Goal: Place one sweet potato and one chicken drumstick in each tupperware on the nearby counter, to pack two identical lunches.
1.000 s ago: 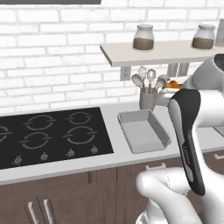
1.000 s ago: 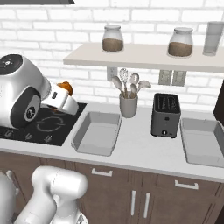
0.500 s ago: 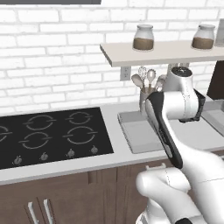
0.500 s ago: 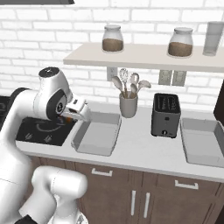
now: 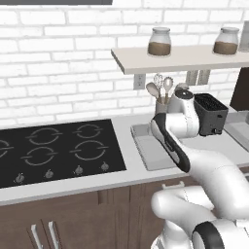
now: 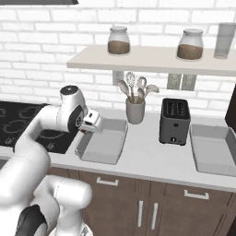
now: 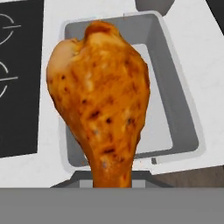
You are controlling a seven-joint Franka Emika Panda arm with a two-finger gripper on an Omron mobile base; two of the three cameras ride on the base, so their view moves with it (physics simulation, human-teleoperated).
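In the hand view a browned chicken drumstick (image 7: 100, 96) hangs with its thin end in my shut gripper, right above the left tupperware (image 7: 189, 114), which holds nothing. From the right base view my gripper (image 6: 90, 122) hovers over the left rim of that tupperware (image 6: 99, 158) on the counter (image 6: 152, 161). The second tupperware (image 6: 208, 162) lies right of the toaster, also with nothing in it. In the left base view my arm covers part of the near tupperware (image 5: 142, 146). The sweet potato is out of view.
A black toaster (image 6: 174, 120) stands between the two trays. Behind the left tray is a grey utensil holder (image 6: 135, 111). The black cooktop (image 5: 53, 148) lies to the left. A wall shelf (image 6: 152, 64) with jars hangs above the counter.
My arm has moved forward and down to the left tupperware, carrying the drumstick with it. The gripper stayed shut.
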